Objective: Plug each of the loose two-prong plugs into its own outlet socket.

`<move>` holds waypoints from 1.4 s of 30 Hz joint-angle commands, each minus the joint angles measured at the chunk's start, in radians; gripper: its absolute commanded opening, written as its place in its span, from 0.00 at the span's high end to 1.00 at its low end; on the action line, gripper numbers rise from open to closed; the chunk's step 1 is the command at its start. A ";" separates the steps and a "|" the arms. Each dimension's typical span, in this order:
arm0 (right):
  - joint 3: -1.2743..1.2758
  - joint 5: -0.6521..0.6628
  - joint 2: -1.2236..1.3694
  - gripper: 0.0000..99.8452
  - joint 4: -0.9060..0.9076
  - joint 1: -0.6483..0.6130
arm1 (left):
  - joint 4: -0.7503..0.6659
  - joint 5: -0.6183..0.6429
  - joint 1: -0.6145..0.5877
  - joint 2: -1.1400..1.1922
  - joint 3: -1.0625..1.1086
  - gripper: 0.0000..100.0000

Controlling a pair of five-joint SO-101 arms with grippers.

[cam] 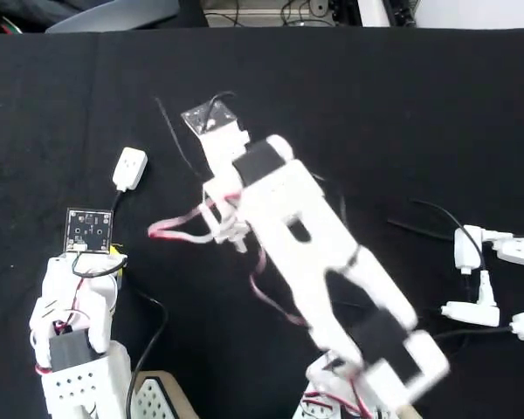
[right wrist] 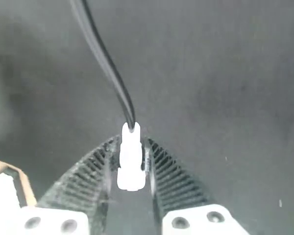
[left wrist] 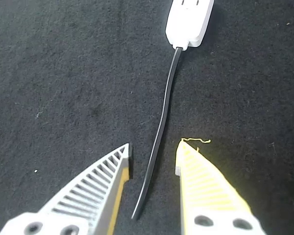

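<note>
From above, a white outlet socket [cam: 129, 168] is lying just ahead of the left arm [cam: 74, 332]. From the left wrist, the left gripper [left wrist: 153, 149] is holding 2 fingers [left wrist: 201, 186] spread astride its cord [left wrist: 167, 98]. From the right wrist, the right gripper [right wrist: 131, 147] is pinching a white plug [right wrist: 131, 166].

Both arms are white plastic with black motor blocks. The right arm [cam: 314, 262] carries pink and red wires [cam: 170, 229]; the left arm [cam: 70, 340] carries a black cable [cam: 94, 272] and a square black board [cam: 89, 229]. The left end effector [left wrist: 153, 152] has one white ribbed finger [left wrist: 100, 181] and one yellow; the right end effector [right wrist: 131, 142] has dark ribbed fingers [right wrist: 171, 176] on white bases.
</note>
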 commanded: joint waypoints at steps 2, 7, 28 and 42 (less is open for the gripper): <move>0.209 -0.095 -0.242 0.99 -0.282 -0.034 | -0.021 0.034 0.022 -0.006 -0.015 0.84; 0.539 -0.226 -0.390 0.99 -0.744 -0.034 | -0.012 0.109 0.125 -0.006 -0.079 0.84; 1.297 -0.330 -1.457 0.99 -1.083 -0.109 | -0.008 0.199 0.668 -0.008 -0.286 0.84; 1.130 -0.333 -1.297 0.99 -0.856 -0.209 | -0.058 0.299 0.530 -0.008 -0.357 0.84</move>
